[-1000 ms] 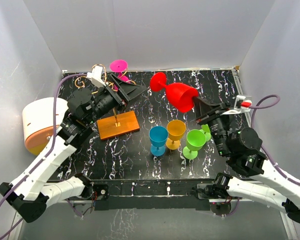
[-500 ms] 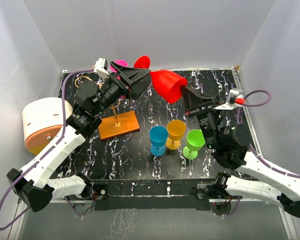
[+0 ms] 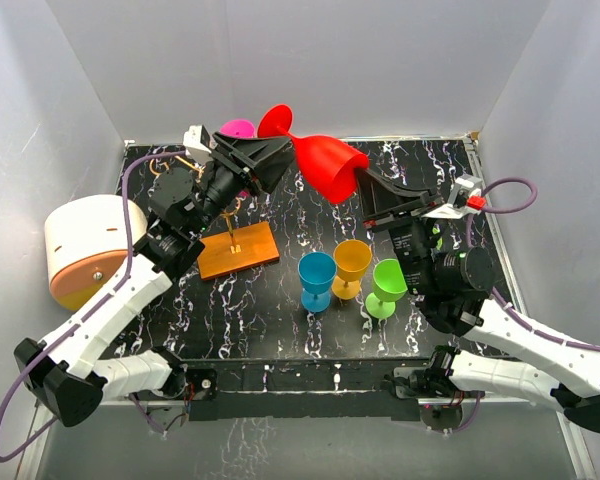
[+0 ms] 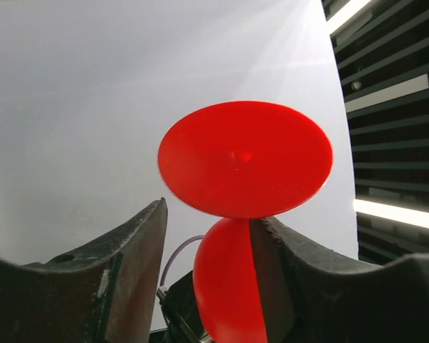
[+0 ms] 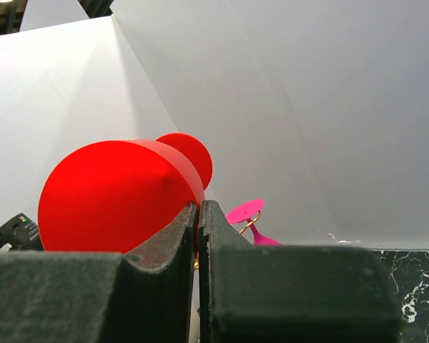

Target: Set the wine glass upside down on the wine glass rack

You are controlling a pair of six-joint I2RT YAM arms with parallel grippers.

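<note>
Black marbled worktop (image 3: 280, 310), white-walled booth: red plastic wine glass (image 3: 325, 165) held in the air between two arms.

Item: the red plastic wine glass is clear of the worktop at the rear centre. Its long axis is tilted, with the round foot high toward the rear left and the bowl mouth low toward the right. The right gripper (image 3: 365, 188) is pressed together on the bowl's rim wall and carries it. The left gripper (image 3: 280, 155) is spread astride the stem just under the foot; a gap shows on one side, so by appearance it has not yet clamped. The gold wire wine glass rack on its flat orange base (image 3: 242, 252) stands below and to the near left of the glass, closer to the left arm, and already bears a pink glass (image 3: 237, 128). The stem likely needs the left gripper's hold before inverting.
</note>
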